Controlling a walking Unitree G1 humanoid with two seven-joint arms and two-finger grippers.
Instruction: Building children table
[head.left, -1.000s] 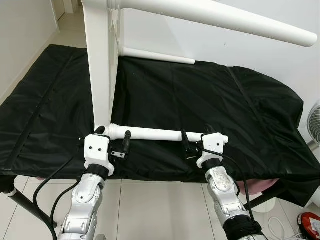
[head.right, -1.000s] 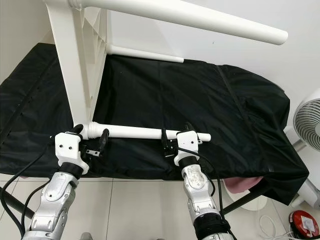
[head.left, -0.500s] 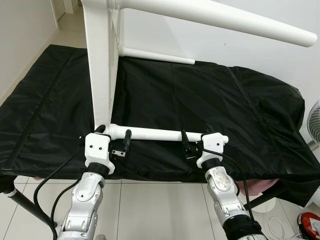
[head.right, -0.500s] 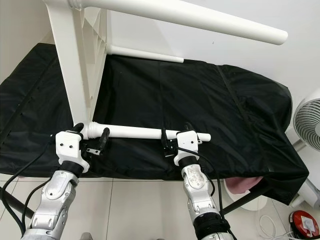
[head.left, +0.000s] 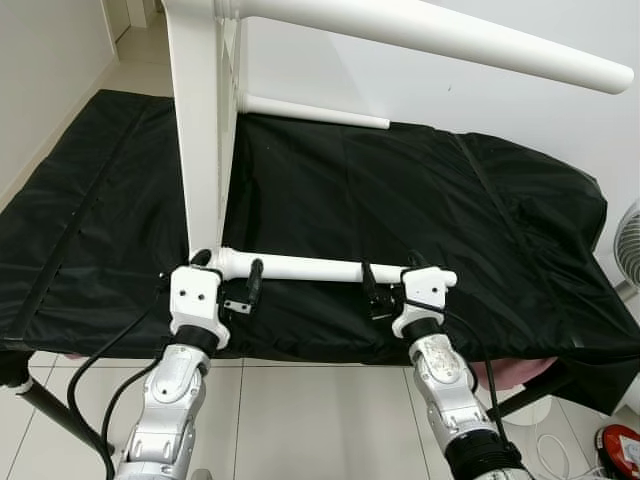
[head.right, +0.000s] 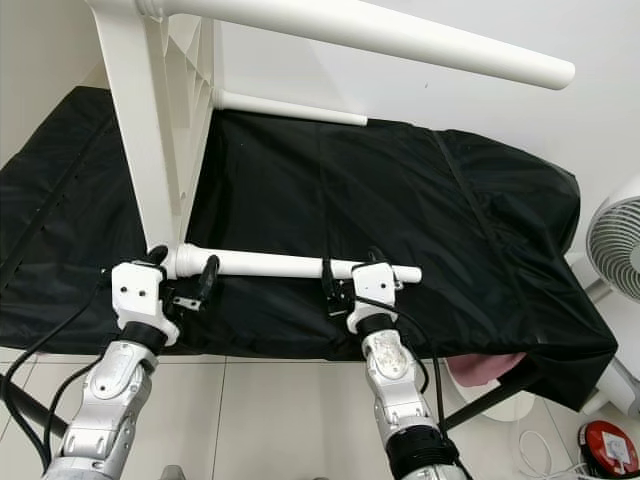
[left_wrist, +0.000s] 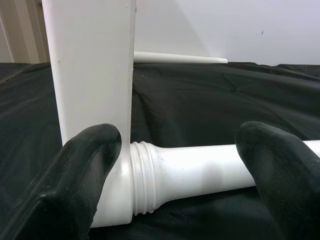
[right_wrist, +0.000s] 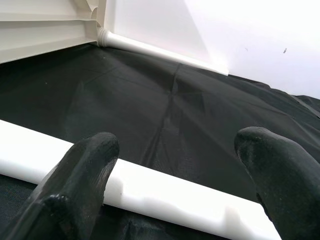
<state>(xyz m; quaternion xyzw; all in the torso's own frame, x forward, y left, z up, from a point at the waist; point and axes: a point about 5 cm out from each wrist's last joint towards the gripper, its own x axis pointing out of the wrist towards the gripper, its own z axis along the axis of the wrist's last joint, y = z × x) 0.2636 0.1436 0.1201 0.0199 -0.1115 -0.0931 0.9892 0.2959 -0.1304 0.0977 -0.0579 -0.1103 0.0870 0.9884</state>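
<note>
On the black cover (head.left: 420, 200), the white table (head.left: 205, 120) stands on its side, its near leg (head.left: 310, 268) lying between the spread fingers of the left end effector (head.left: 226, 282) and right end effector (head.left: 388, 288).

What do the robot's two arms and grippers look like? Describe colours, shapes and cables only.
Both arms are ribbed silver metal segments ending in blocky white wrist housings. The left gripper and the right gripper each have two long black fingers with rounded, matte tips. Black cables loop alongside each forearm.
</note>
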